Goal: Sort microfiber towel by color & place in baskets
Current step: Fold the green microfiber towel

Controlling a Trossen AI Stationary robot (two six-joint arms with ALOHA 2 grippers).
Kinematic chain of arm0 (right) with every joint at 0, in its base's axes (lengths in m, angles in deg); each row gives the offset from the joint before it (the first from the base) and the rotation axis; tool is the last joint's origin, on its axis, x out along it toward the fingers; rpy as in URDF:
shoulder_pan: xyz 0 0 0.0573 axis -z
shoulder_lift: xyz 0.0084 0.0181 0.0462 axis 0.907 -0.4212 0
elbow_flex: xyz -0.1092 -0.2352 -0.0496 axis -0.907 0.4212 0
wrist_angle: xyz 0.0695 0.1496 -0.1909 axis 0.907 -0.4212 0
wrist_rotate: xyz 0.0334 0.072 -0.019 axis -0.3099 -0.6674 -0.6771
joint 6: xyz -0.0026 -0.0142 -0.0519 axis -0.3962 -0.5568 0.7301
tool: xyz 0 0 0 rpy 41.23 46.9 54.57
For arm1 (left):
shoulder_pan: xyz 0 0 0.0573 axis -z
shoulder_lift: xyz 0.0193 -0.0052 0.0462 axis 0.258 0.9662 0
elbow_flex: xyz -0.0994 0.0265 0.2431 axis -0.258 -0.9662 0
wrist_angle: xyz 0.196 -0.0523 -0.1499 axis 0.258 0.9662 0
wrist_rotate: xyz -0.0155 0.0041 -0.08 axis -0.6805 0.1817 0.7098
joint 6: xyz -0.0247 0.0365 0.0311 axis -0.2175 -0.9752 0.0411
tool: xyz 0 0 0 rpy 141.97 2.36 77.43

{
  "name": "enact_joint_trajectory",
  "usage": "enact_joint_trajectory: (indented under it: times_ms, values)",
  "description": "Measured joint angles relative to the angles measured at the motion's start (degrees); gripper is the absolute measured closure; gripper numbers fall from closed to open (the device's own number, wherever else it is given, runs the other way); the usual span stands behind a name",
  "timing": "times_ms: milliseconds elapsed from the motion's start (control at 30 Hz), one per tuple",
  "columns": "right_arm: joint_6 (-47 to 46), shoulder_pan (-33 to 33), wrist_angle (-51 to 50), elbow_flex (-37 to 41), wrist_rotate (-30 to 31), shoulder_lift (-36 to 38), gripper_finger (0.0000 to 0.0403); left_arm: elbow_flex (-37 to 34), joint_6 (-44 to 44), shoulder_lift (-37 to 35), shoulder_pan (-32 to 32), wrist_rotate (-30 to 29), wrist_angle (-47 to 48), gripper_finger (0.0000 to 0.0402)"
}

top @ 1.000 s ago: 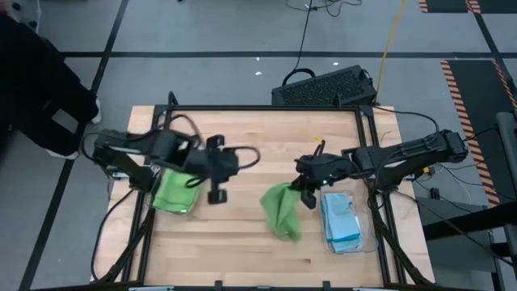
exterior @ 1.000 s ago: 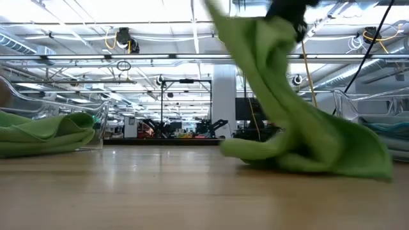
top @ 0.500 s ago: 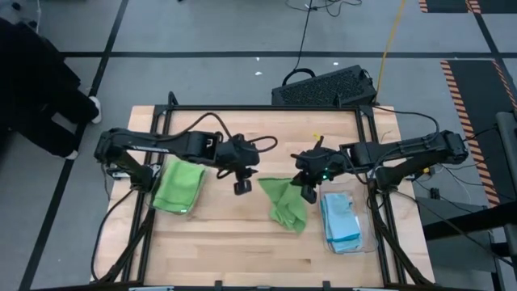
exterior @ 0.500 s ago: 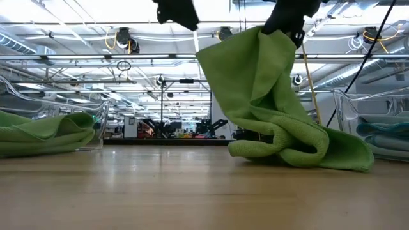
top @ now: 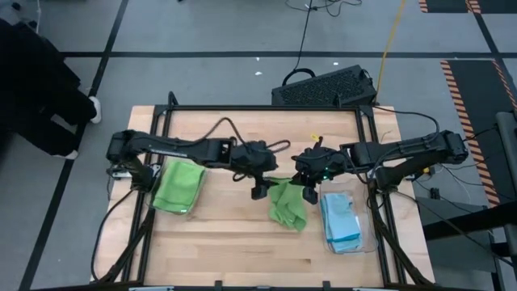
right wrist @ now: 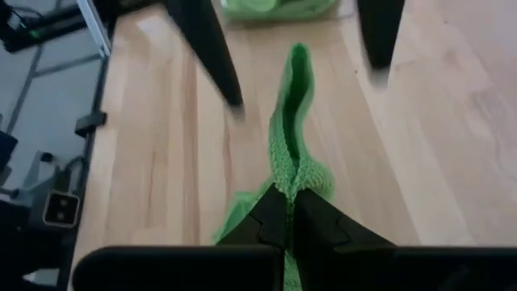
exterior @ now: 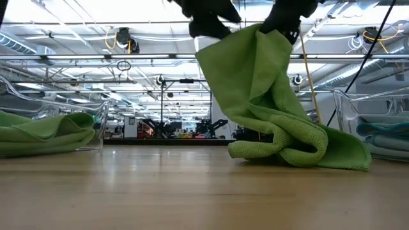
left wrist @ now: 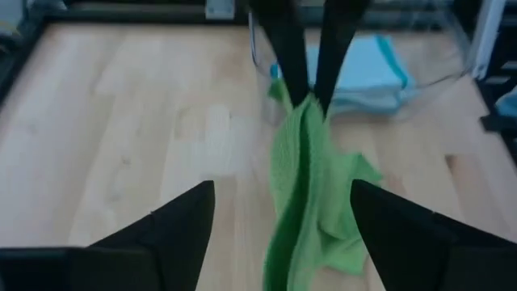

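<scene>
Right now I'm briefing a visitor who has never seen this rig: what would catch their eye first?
Mid-table, a lime green towel is pinched at one corner by the shut right end effector, its lower part crumpled on the wood. The left end effector hovers beside it, open. Either side sit the clear baskets: the left basket holds green cloth, the right basket light blue.
</scene>
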State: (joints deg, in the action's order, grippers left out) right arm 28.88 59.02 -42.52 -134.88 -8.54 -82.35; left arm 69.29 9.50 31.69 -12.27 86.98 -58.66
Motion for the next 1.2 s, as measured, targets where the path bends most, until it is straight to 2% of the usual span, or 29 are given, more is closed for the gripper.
enact_joint_trajectory:
  times_ms: [200,433,500,600,800,833,967,1200]
  values:
    - [0.49,-0.07,4.31,-0.07,-0.47,0.03,0.0399,0.00,1.35,4.51,0.02,-0.41,0.35,0.0108]
    - [1.29,-0.15,5.53,-0.09,-3.23,0.22,0.0399,0.00,0.80,5.29,-0.08,1.16,6.72,0.0115]
    - [1.29,-0.15,4.95,-0.09,-3.37,0.22,0.0399,0.00,0.20,4.68,-0.02,1.70,9.41,0.0136]
    - [1.29,-0.15,4.27,-0.09,-3.39,0.22,0.0399,0.13,-0.19,4.22,-0.08,1.83,11.30,0.0191]
    - [0.81,-0.15,2.02,-0.09,-3.31,0.22,0.0399,0.13,-0.54,3.66,-0.19,2.24,14.27,0.0365]
    - [0.76,-0.15,1.57,-0.09,-3.16,0.22,0.0398,0.38,-0.09,3.66,-0.24,2.39,14.76,0.0382]
    - [-0.39,-0.15,0.58,-0.09,-0.72,0.22,0.0378,1.49,0.92,3.67,-0.24,2.37,14.62,0.0391]
    - [-0.85,-0.15,0.28,-0.09,5.81,-0.15,0.0299,5.53,1.78,3.68,-0.13,1.76,14.69,0.0398]
